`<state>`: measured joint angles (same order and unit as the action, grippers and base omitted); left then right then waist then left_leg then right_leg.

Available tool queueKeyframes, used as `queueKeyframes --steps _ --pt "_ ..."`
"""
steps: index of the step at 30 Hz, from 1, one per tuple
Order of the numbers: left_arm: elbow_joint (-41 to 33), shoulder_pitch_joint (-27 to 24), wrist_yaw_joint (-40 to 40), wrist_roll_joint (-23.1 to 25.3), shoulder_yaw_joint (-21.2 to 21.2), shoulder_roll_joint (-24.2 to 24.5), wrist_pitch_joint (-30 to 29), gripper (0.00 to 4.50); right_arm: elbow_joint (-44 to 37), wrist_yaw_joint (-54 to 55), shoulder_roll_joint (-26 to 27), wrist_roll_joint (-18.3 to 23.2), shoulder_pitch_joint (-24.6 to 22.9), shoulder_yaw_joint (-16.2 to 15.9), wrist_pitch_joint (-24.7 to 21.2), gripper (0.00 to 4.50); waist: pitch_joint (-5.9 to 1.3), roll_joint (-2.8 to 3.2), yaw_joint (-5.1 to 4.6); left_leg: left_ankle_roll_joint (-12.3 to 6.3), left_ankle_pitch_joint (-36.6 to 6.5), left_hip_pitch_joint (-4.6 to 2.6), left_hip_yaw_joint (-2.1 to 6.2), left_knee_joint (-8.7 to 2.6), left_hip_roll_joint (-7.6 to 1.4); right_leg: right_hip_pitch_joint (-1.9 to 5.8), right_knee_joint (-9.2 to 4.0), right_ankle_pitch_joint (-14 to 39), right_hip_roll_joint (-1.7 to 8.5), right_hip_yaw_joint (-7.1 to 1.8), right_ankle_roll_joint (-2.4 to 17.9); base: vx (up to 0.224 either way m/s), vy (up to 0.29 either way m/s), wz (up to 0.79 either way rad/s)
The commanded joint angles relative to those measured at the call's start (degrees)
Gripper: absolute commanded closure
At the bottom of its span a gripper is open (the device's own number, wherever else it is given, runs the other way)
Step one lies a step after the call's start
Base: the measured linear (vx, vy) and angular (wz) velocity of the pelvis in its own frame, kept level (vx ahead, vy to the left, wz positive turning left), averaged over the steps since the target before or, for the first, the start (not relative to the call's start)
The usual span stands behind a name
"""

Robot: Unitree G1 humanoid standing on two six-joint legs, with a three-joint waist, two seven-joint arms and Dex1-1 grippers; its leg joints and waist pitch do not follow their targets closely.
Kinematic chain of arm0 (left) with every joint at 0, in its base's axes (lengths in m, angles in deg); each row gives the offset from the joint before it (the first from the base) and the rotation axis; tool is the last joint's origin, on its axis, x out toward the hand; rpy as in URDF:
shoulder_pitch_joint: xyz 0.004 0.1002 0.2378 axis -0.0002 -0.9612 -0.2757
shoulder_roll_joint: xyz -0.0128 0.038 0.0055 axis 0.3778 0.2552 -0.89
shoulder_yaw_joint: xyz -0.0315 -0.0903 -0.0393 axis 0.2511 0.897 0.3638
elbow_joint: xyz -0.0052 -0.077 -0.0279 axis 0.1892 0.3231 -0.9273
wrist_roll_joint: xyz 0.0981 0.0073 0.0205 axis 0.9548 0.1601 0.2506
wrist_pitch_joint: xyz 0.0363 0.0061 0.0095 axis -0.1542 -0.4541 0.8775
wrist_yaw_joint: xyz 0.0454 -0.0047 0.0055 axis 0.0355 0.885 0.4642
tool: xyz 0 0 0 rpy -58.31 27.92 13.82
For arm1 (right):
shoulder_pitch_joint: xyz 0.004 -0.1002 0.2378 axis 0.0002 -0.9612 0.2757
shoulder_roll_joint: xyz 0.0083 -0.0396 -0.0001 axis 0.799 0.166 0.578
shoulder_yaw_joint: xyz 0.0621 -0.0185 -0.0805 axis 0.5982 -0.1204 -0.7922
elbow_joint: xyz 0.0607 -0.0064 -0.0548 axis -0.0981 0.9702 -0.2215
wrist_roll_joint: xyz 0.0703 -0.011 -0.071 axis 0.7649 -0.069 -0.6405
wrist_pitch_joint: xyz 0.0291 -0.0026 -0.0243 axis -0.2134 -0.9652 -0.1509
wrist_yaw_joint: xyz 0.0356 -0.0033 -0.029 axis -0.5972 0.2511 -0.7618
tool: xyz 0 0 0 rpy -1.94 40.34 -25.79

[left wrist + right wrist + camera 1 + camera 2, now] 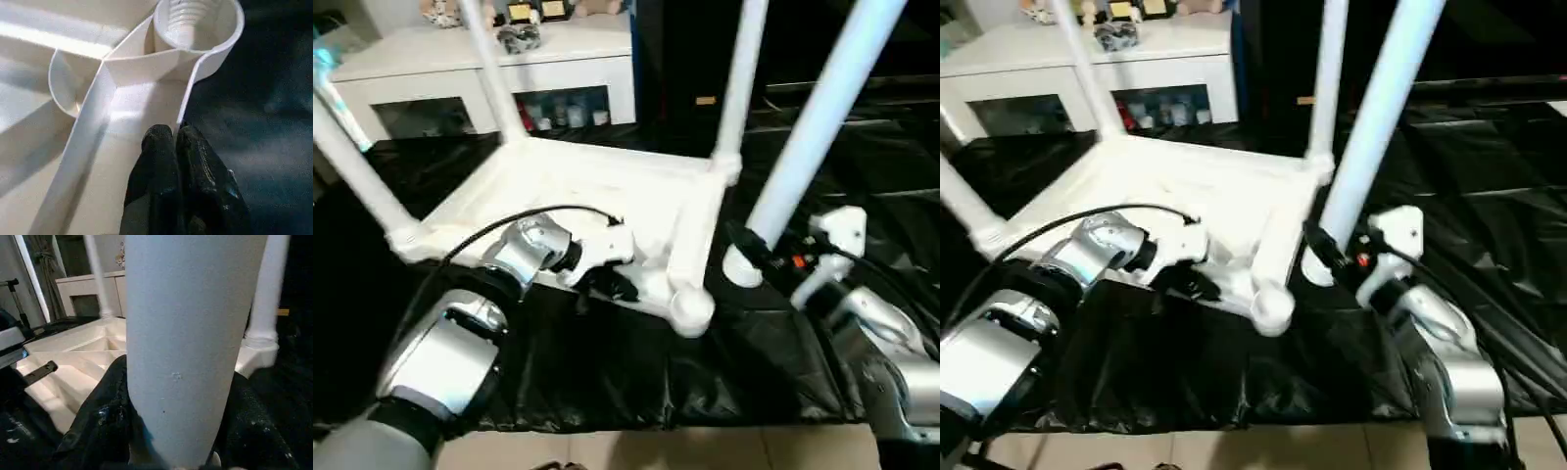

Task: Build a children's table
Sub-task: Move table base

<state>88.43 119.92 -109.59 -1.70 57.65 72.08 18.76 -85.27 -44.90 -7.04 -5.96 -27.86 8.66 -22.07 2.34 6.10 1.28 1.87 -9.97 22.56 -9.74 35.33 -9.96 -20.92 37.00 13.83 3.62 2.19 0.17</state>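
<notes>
So: tabletop (607, 196) lies upside down on black sheeting (607, 372) spread over the worktop, underside ribs and raised rim facing up. Three legs stand in corner sockets already: far-left leg (494, 73), far-right leg (739, 83), near-left leg (352, 162) leaning out toward the left edge. Fourth leg (822, 117) is in the right gripper (759, 257), jaws closed round its lower end, black fingers (100, 418) wrapping the tube on either side; its foot sits low, just right of the near-right corner and not in it. Near-right socket (198, 22) is empty, with the threads on its inner wall plainly visible from the left wrist. Left gripper (176, 134) has its jaws pinched on the thin rim wall of the tabletop just short of that socket, apparently steadying the top. Judgement: roughly three quarters done; what remains is to bring the fourth leg over the open socket, seat it upright in the threads and likely twist it home, then turn the table onto its feet. Whether the three fitted legs are fully tightened cannot be told. White cabinet (480, 64) with small items stands behind, far left
</notes>
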Motion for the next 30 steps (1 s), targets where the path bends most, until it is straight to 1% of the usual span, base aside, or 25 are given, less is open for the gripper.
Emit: queueKeyframes --steps 1,2,3,4,5,6,8,9,11,12,13,14,15,16,18,19,20,21,22,25,26,27,28,29,30 --pt "-3.65 -3.38 5.80 1.40 0.42 1.27 -6.84 4.50 0.58 -0.68 0.10 0.08 1.89 -1.26 0.24 2.63 -3.30 -1.79 0.44 -3.74 -10.64 -0.64 1.48 -4.47 -2.73 1.93 -5.59 8.84 4.85 -2.09 12.93 0.000 0.000 0.00" --pt "-5.07 -4.08 6.38 1.71 0.30 1.41 -7.28 4.50 0.75 -0.79 0.11 0.04 2.06 -1.39 0.28 2.63 -3.35 -1.74 0.39 -3.96 -10.41 -0.73 1.48 -4.45 -2.84 1.89 -5.53 7.70 4.85 -2.10 13.22 0.000 0.000 0.00" --pt "-6.96 -5.02 6.92 2.04 0.20 1.60 -7.60 4.50 0.95 -0.98 0.11 0.03 2.27 -1.52 0.35 2.63 -3.27 -2.52 0.26 -4.63 -9.76 -0.63 1.30 -4.35 -2.72 1.89 -5.69 6.42 4.77 -2.10 13.52 0.000 0.000 0.00" --pt "-6.96 -5.02 6.92 2.04 0.20 1.60 -7.60 4.50 0.95 -0.98 0.11 0.03 2.27 -1.52 0.35 2.63 -3.29 -2.19 0.39 -4.87 -9.18 -0.71 1.18 -4.25 -2.59 1.78 -5.74 6.39 4.74 -2.13 13.45 0.000 0.000 0.00" --pt "-9.65 -6.20 7.04 2.32 0.26 1.77 -8.60 4.50 1.21 -1.23 0.13 0.05 2.54 -1.63 0.41 2.63 -3.31 -2.17 0.41 -4.88 -8.94 -0.69 1.15 -4.18 -2.54 1.78 -5.77 6.42 4.74 -2.16 13.33 0.000 0.000 0.00" --pt "-11.94 -7.16 7.53 2.61 0.46 1.92 -9.74 4.50 1.49 -1.39 0.14 0.03 2.80 -1.77 0.42 2.63 -3.21 -2.44 0.41 -4.86 -8.71 -0.62 1.22 -4.39 -2.73 1.91 -5.65 6.01 4.72 -2.14 13.35 0.000 0.000 0.00" --pt "-14.72 -8.34 8.16 2.84 0.73 2.07 -10.23 4.50 1.87 -1.58 0.13 -0.01 3.17 -1.96 0.44 2.63 -3.20 -2.31 0.50 -4.92 -8.81 -0.85 1.11 -4.38 -2.75 1.69 -5.79 6.28 4.70 -2.19 13.27 0.000 0.000 0.00" --pt "-16.37 -9.15 7.62 2.63 0.66 2.22 -7.72 4.50 2.18 -1.71 0.09 -0.05 3.47 -2.07 0.47 2.63 -3.17 -2.85 0.56 -5.04 -8.14 -0.72 1.06 -4.48 -2.79 1.78 -5.81 5.78 4.67 -2.18 13.18 0.000 0.000 0.00" --pt "-17.70 -9.86 6.56 2.03 0.55 2.35 -4.52 4.50 2.43 -1.82 0.08 -0.10 3.71 -2.12 0.49 2.63 -3.29 -2.57 0.69 -5.03 -7.77 -0.79 1.05 -4.43 -2.74 1.71 -5.78 5.26 4.63 -2.20 13.03 0.000 0.000 0.00" --pt "-17.81 -10.22 4.50 0.26 1.00 2.07 -0.71 4.50 2.69 -1.92 0.08 -0.19 3.87 -2.18 0.53 2.63 -3.44 -2.70 0.75 -5.36 -6.59 -0.72 1.03 -4.44 -2.81 1.79 -5.48 2.34 4.54 -2.19 13.06 0.000 0.000 0.00" --pt "-18.56 -10.54 4.09 -0.44 1.12 2.07 -0.76 4.50 2.80 -1.96 0.06 -0.19 3.93 -2.21 0.57 2.63 -3.50 -2.66 0.84 -5.58 -6.23 -0.83 1.04 -4.43 -2.81 1.74 -5.43 1.42 4.55 -2.16 13.19 0.000 0.000 0.00" --pt "-19.60 -10.97 3.63 -1.31 1.24 2.11 -0.99 4.20 2.95 -2.02 0.03 -0.18 4.00 -2.25 0.63 2.63 -3.64 -2.76 0.89 -5.77 -5.79 -0.89 0.99 -4.42 -2.90 1.80 -5.22 0.03 4.55 -2.13 13.44 0.000 0.000 0.00" --pt "-18.80 -10.55 3.38 -1.96 1.60 1.95 0.33 3.99 3.08 -2.10 -0.06 -0.15 4.11 -2.27 0.62 2.63 -3.89 -2.73 1.10 -6.91 -3.64 -0.84 0.99 -4.19 -2.92 1.81 -4.70 -4.46 4.55 -2.09 13.96 0.000 0.000 0.00" --pt "-16.22 -9.34 3.29 -2.37 1.98 1.77 3.75 4.06 3.34 -2.23 -0.19 -0.08 4.33 -2.31 0.61 2.63 -4.13 -2.75 1.19 -7.41 -2.41 -0.79 1.00 -3.98 -2.89 1.89 -4.41 -6.55 4.59 -2.09 14.04 0.000 0.000 0.00" --pt "-15.18 -8.87 2.77 -2.55 2.03 1.74 5.57 4.04 3.46 -2.27 -0.25 -0.10 4.42 -2.34 0.61 2.63 -4.35 -2.79 1.38 -9.05 0.06 -0.55 0.94 -3.58 -2.67 1.81 -3.99 -11.48 4.50 -1.99 14.11 0.000 0.000 0.00" --pt "-14.87 -8.34 0.91 -3.83 3.06 1.29 4.66 4.00 3.59 -2.44 -0.32 -0.12 4.56 -2.30 0.55 2.63 -4.50 -2.85 1.53 -9.62 0.90 -0.45 0.94 -3.44 -2.75 1.88 -3.61 -13.72 4.60 -1.96 14.26 0.000 0.000 0.00" --pt "-14.46 -7.99 0.02 -4.41 3.52 1.06 4.42 3.97 3.57 -2.48 -0.33 -0.10 4.57 -2.29 0.51 2.63 -4.47 -2.88 1.64 -9.97 1.24 -0.47 0.88 -3.41 -2.73 1.73 -3.61 -14.16 4.55 -1.90 14.32 0.000 0.000 0.00" --pt "-13.94 -7.56 -0.84 -4.78 3.76 0.92 4.16 3.97 3.60 -2.52 -0.38 -0.10 4.61 -2.29 0.48 2.63 -4.36 -2.61 1.89 -10.03 0.70 -0.52 0.84 -3.41 -2.77 1.58 -3.68 -13.24 4.65 -1.86 14.56 0.000 0.000 0.00" --pt "-12.81 -6.95 -1.73 -4.78 3.73 0.91 4.95 3.97 3.60 -2.52 -0.45 -0.11 4.62 -2.33 0.50 2.63 -4.21 -2.85 2.02 -9.67 -0.58 -0.57 0.81 -3.53 -2.88 1.58 -3.90 -11.50 4.71 -1.87 14.76 0.000 0.000 0.00" --pt "-9.45 -5.20 -3.27 -4.29 3.46 0.92 7.19 3.97 3.41 -2.45 -0.62 -0.06 4.51 -2.25 0.47 2.63 -3.99 -2.77 2.29 -8.19 -3.18 -0.77 0.80 -3.80 -2.99 1.60 -4.31 -7.08 4.70 -1.94 14.72 0.000 0.000 0.00" --pt "-8.24 -4.54 -3.44 -4.11 3.47 0.87 7.98 3.97 3.25 -2.41 -0.70 -0.05 4.39 -2.16 0.43 2.63 -3.97 -1.81 2.33 -7.48 -3.80 -0.91 0.95 -3.88 -3.09 1.51 -4.25 -6.01 4.74 -1.93 14.74 0.000 0.000 0.00" --pt "-7.33 -4.03 -3.63 -4.00 3.48 0.83 8.38 3.97 3.10 -2.38 -0.76 -0.03 4.29 -2.07 0.39 2.63 -3.97 -2.34 2.16 -7.03 -4.43 -0.97 0.87 -3.95 -3.12 1.57 -4.45 -6.04 4.65 -1.98 14.74 0.000 0.000 0.00" --pt "-5.44 -3.04 -5.22 -4.40 3.44 0.74 9.30 3.97 2.83 -2.21 -0.89 -0.06 4.06 -1.88 0.34 2.63 -3.99 -2.43 2.19 -6.89 -4.45 -0.96 0.88 -3.97 -3.10 1.67 -4.44 -6.28 4.71 -2.02 14.85 0.000 0.000 0.00" --pt "-4.70 -2.58 -5.87 -4.60 3.46 0.65 9.61 3.97 2.66 -2.18 -0.95 -0.02 3.91 -1.78 0.28 2.63 -4.01 -2.09 2.19 -6.59 -4.57 -0.99 0.82 -3.96 -3.05 1.68 -4.42 -6.66 4.73 -2.03 14.97 0.000 0.000 0.00" --pt "-3.93 -2.11 -6.19 -4.54 3.36 0.55 10.16 3.97 2.46 -2.16 -1.02 0.03 3.74 -1.68 0.23 2.63 -3.97 -1.96 2.16 -6.49 -4.68 -0.93 0.85 -3.97 -3.02 1.68 -4.40 -6.80 4.74 -2.02 15.04 0.000 0.000 0.00"
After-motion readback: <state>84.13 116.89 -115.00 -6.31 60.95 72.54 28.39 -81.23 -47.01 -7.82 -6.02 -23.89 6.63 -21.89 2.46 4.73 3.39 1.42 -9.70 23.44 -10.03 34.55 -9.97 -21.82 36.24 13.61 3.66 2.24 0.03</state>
